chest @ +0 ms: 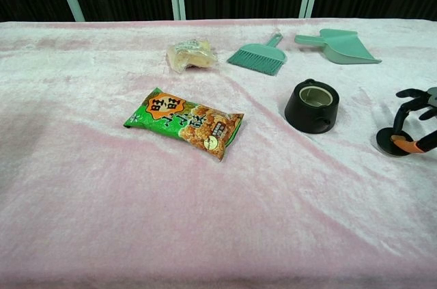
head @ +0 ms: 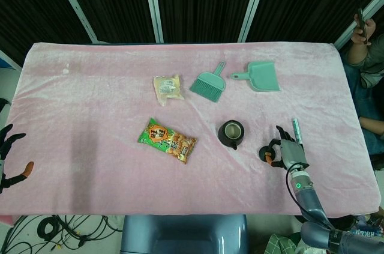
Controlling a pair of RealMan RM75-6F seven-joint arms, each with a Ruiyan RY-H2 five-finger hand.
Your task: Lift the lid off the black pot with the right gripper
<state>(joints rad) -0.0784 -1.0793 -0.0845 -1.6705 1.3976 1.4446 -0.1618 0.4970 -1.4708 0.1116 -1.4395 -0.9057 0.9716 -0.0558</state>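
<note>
The black pot (head: 231, 133) (chest: 312, 106) stands uncovered on the pink cloth, its pale inside showing. To its right the black lid (head: 264, 153) (chest: 391, 144) sits low at the cloth, and I cannot tell whether it touches. My right hand (head: 285, 154) (chest: 416, 124) pinches it between the orange-tipped thumb and a curved finger above it. The left hand (head: 9, 157) hangs off the table's left edge with its fingers apart and nothing in it; the chest view does not show it.
A green snack bag (head: 167, 140) (chest: 184, 122) lies left of the pot. Behind are a clear food packet (head: 168, 87), a teal brush (head: 209, 82) and a teal dustpan (head: 258, 76). A pen (head: 296, 129) lies just behind the right hand.
</note>
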